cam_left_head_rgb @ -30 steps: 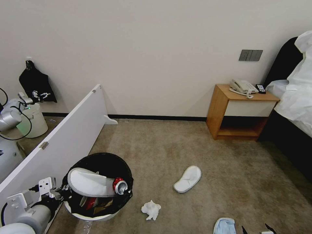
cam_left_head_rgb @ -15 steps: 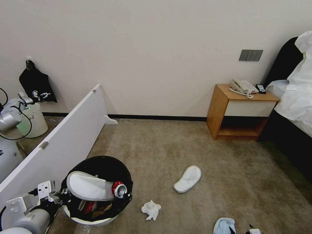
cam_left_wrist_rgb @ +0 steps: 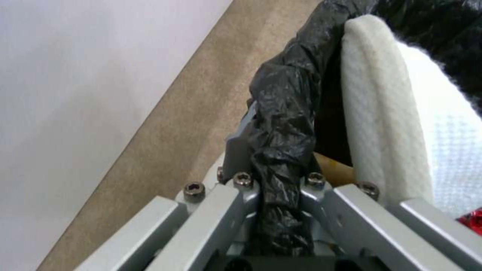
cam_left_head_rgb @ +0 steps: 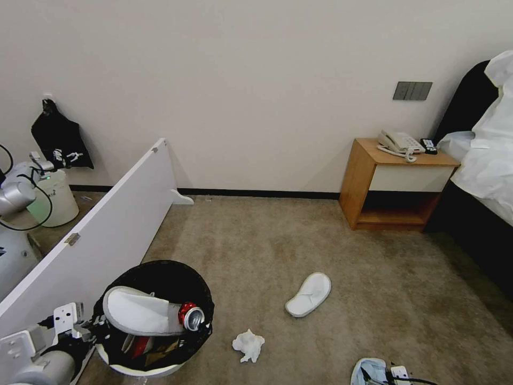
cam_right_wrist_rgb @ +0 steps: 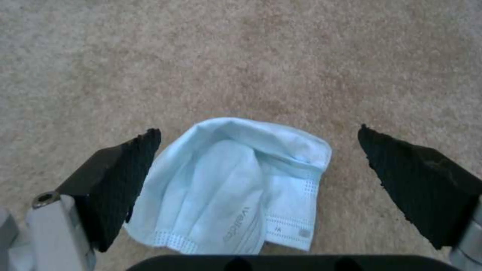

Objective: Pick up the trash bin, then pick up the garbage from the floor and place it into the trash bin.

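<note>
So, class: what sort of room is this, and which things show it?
Probably a hotel bedroom: a bed with white bedding, a wooden nightstand bearing a corded telephone, and a white disposable slipper on the carpet.

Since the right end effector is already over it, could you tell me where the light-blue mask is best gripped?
Grip the mask across its bunched middle fold, coming straight down from above. It lies flat and crumpled on the carpet, and the open right end effector already straddles it, one finger at each side.

Liner bag (cam_left_wrist_rgb: pixel 284 124): crinkled glossy black plastic
Slipper (cam_left_wrist_rgb: pixel 397 124): white waffle-textured cloth
Mask (cam_right_wrist_rgb: pixel 236 184): pale-blue, pleated
Carpet (cam_right_wrist_rgb: pixel 251 56): matt beige pile
</note>
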